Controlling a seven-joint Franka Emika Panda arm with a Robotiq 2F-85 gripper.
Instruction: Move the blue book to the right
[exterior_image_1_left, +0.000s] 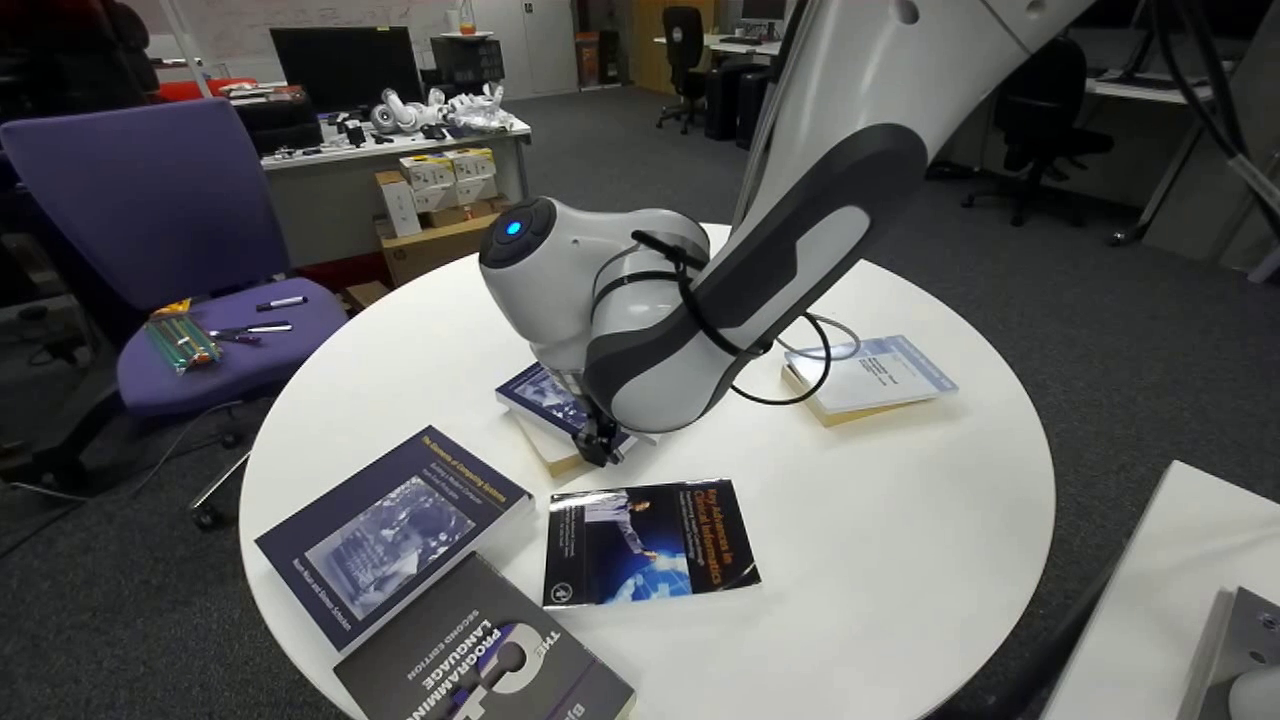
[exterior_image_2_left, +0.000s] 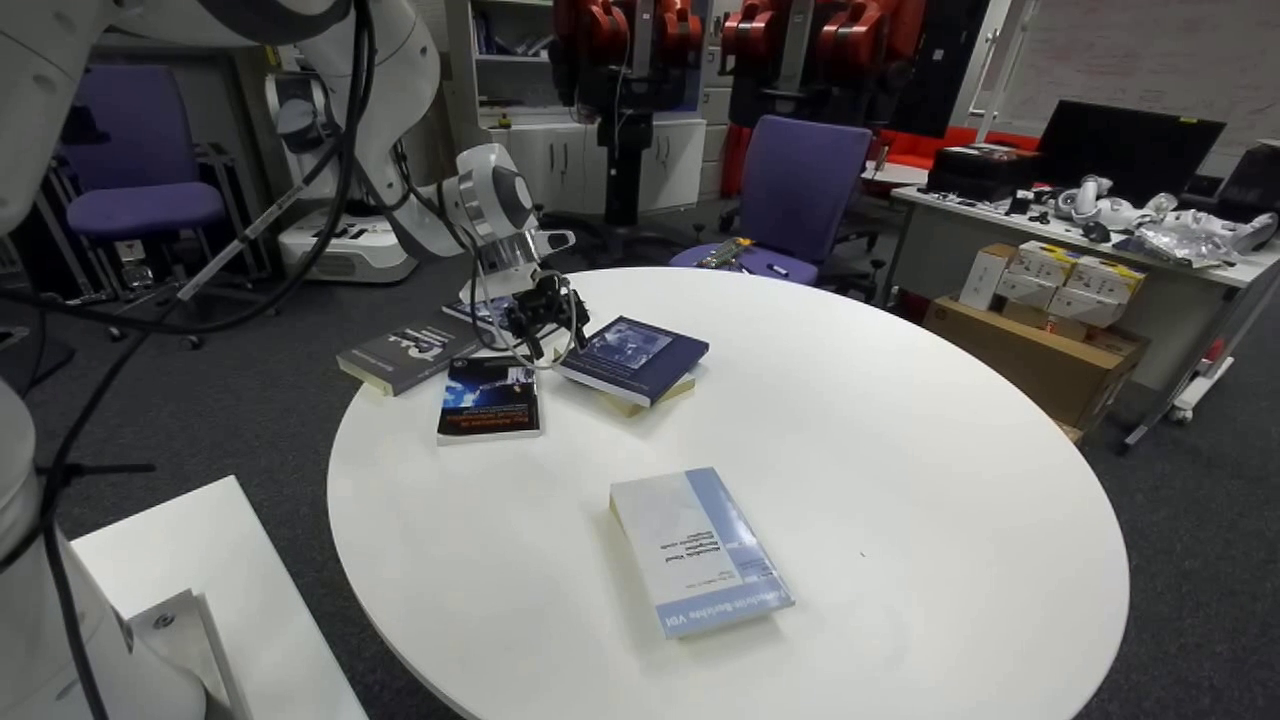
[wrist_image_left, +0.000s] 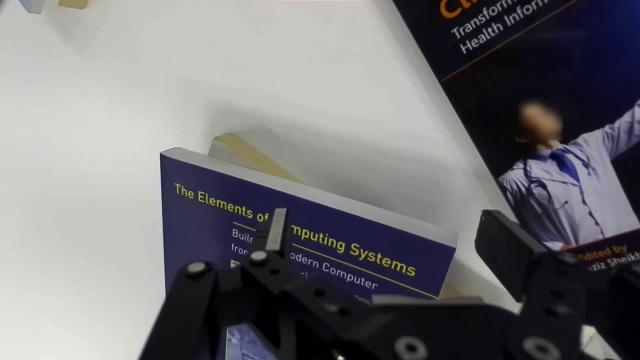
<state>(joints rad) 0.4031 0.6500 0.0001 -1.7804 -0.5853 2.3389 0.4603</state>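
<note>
The blue book, dark with a pale bluish picture, lies on top of another book (exterior_image_1_left: 552, 448) on the round table. It shows in both exterior views (exterior_image_1_left: 538, 388) (exterior_image_2_left: 640, 352) and in the wrist view (wrist_image_left: 345, 220), where its title reads "The Elements of Computing Systems". My gripper (exterior_image_1_left: 600, 446) is at the blue book's edge, open and empty. In the wrist view (wrist_image_left: 389, 240) the left finger shows over the cover and the right finger is past the book's right corner. I cannot tell whether the fingers touch it. The lower part of the cover is hidden by the gripper.
A larger dark book with a bluish picture (exterior_image_1_left: 395, 535), a grey programming book (exterior_image_1_left: 480, 650) and a black clinical informatics book (exterior_image_1_left: 650, 540) lie nearby. A pale whitish-blue book (exterior_image_2_left: 700, 550) lies apart on the white table (exterior_image_2_left: 900, 480). Cables hang around the arm.
</note>
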